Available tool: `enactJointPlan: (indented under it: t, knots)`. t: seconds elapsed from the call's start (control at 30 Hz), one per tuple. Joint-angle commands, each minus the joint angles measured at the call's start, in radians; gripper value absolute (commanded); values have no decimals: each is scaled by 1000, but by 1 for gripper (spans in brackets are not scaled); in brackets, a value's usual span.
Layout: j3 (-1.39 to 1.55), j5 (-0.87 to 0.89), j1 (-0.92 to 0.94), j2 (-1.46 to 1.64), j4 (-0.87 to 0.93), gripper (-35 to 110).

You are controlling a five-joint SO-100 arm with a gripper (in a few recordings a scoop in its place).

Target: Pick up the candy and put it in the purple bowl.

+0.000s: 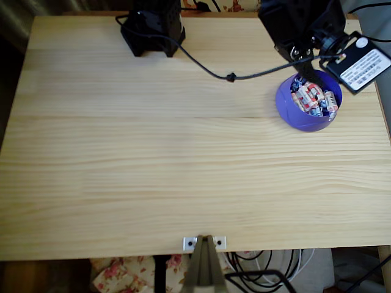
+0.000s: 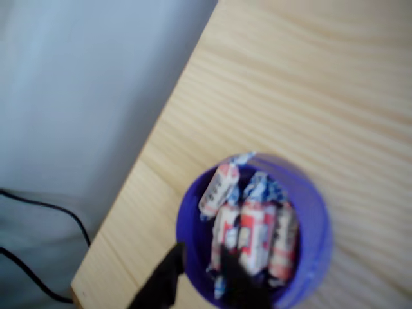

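Observation:
The purple bowl (image 1: 308, 101) stands near the table's right edge in the overhead view. Several twist-wrapped candies (image 1: 314, 97) lie piled inside it, white with red marks and blue ends. My black gripper (image 1: 303, 74) hangs over the bowl's far rim. In the wrist view the bowl (image 2: 318, 222) is at the lower middle with the candies (image 2: 254, 228) in it. The gripper (image 2: 203, 286) is mostly closed, one finger (image 2: 161, 283) outside the bowl's wall, the other inside above the sweets. Nothing sits between the fingers.
The arm's black base (image 1: 153, 30) stands at the back of the wooden table (image 1: 153, 152). A black cable (image 1: 232, 77) runs across the top toward the arm. A white labelled box (image 1: 365, 63) sits on the arm beside the bowl. The table edge (image 2: 148, 154) lies close to the bowl.

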Motion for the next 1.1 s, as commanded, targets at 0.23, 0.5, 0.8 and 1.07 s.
enactJointPlan:
  t: [0.23,0.5,0.8,1.07]
  knots:
    - [54,-364,523,426,402,-1]
    - [322,-653,1000,647,351,-1]
    - [597,-664,1091,729,268,-1]
    - [876,-678,1045,1362,534,-1]
